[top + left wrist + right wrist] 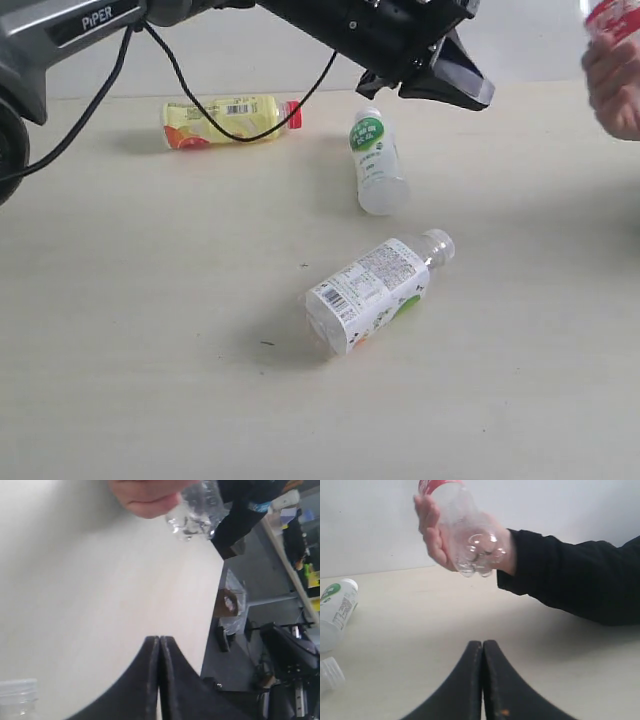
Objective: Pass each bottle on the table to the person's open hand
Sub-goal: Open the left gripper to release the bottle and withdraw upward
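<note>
Already the red bottle is off the table, gripped in the person's hand at the far right edge of the exterior view. In the right wrist view its clear base points down and toward the camera. Three bottles are left lying on their sides. The green bottle is near the middle with its cap pointing away. The white bottle is nearer the camera and lies on a slant, with its clear cap up and to the right. The yellow bottle is well apart from both, at the far left.

So one handover looks done and the step in hand is choosing the next bottle.

The left gripper hangs above the far side of the table, just beyond the green bottle, with its jaws pressed together on nothing. The right gripper is likewise closed and empty. It does not show in the exterior view, but its camera looks over the table toward the hand, with the green bottle off to one side.

The green bottle seems the natural next pick for the left arm. That calls for spreading the jaws, lowering them across the bottle's body rather than along it, and closing gently, since a round bottle on its side may roll. The person's hand is full, so it has to be emptied and opened before the next bottle can be handed over.
</note>
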You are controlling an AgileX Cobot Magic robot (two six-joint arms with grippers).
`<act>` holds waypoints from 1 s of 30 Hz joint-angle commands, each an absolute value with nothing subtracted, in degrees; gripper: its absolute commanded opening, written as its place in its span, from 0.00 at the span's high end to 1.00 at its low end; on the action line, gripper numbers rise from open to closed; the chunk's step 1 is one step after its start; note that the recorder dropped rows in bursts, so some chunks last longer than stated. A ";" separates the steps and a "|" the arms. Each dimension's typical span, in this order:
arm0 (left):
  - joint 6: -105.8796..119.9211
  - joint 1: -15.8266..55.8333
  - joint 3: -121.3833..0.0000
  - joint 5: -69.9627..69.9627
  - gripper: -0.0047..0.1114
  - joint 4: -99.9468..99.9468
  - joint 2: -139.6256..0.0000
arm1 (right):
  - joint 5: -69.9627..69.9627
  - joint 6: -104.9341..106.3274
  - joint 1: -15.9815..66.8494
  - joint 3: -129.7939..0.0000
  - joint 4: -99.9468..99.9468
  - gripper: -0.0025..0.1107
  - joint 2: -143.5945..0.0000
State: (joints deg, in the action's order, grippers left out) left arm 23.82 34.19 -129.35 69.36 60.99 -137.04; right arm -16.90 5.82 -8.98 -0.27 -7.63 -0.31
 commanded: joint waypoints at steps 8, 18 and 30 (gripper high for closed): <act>32.93 33.83 -129.41 69.96 0.96 58.48 -133.22 | -16.59 5.97 -9.37 0.00 -7.55 0.98 0.00; 32.55 33.11 -127.74 69.96 0.96 49.73 -132.43 | -16.59 5.97 -9.37 0.00 -7.55 0.98 0.00; 33.18 31.83 -114.63 69.96 0.96 42.97 -122.13 | -16.59 5.97 -9.37 0.00 -7.55 0.98 0.00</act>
